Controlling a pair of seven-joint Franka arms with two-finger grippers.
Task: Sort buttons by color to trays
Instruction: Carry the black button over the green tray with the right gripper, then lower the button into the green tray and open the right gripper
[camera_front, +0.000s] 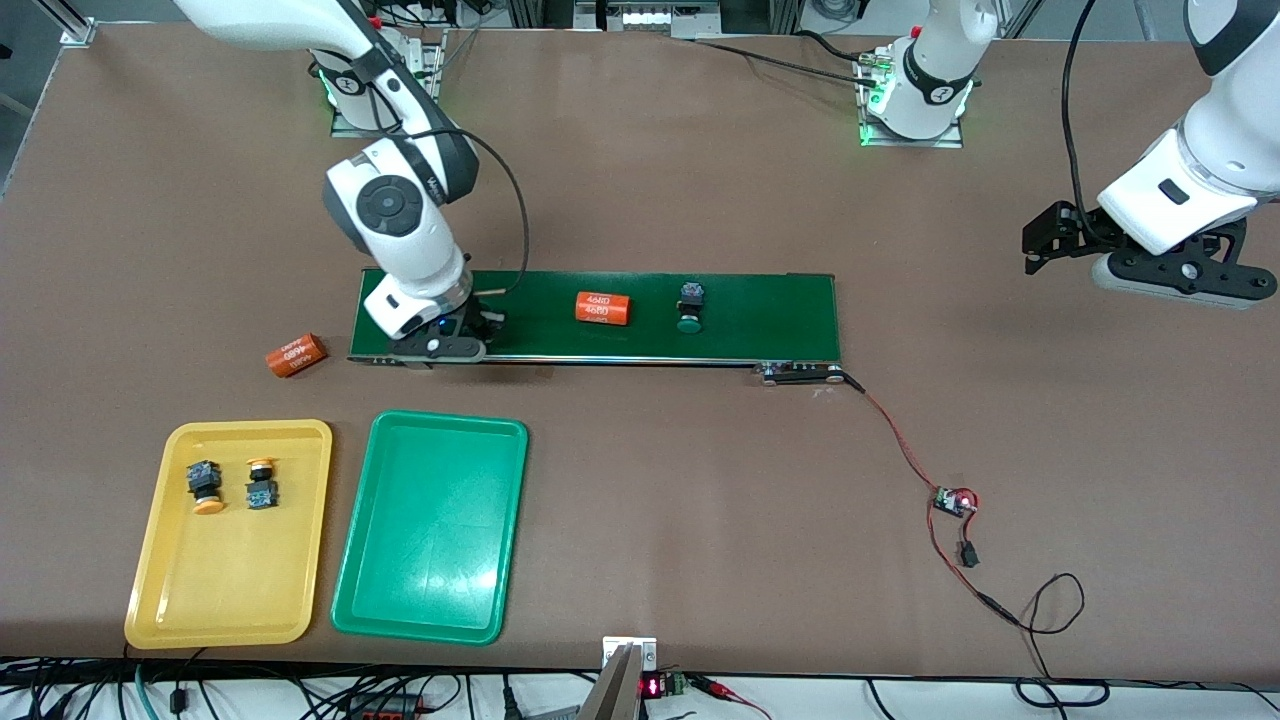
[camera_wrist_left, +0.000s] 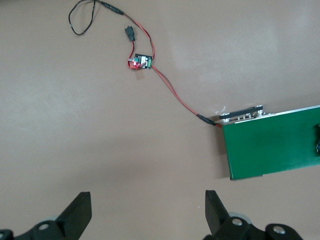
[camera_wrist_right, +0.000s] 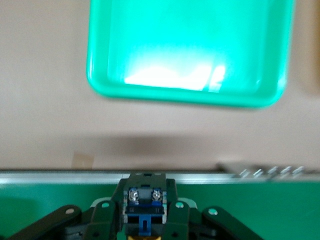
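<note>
On the brown table (camera_front: 640, 180), toward the right arm's end and nearest the front camera, the yellow tray (camera_front: 190, 610) holds two yellow-capped buttons (camera_front: 205, 483) side by side in its part farthest from the camera. Just beside it lies the green tray (camera_front: 430, 590), with nothing in it. An orange cylinder (camera_front: 296, 355) lies on the table just off the end of the conveyor belt (camera_front: 760, 310), farther from the camera than the trays.

The right gripper (camera_wrist_right: 144, 220) is down at that end of the belt. In the right wrist view its jaws are clamped on a dark blue button body (camera_wrist_right: 144, 202), which sits squarely between them with its two screw terminals showing; its cap colour cannot be told.

Along the belt lies a second orange cylinder (camera_front: 604, 308), then a green-capped button (camera_front: 690, 308), on its side, well apart from both grippers.

From the belt's end toward the left arm a red wire (camera_front: 900, 445) runs to a small circuit board (camera_front: 955, 502).

The left gripper (camera_wrist_left: 147, 212) waits in the air over bare table past that end of the belt, its jaws wide apart and holding nothing.
</note>
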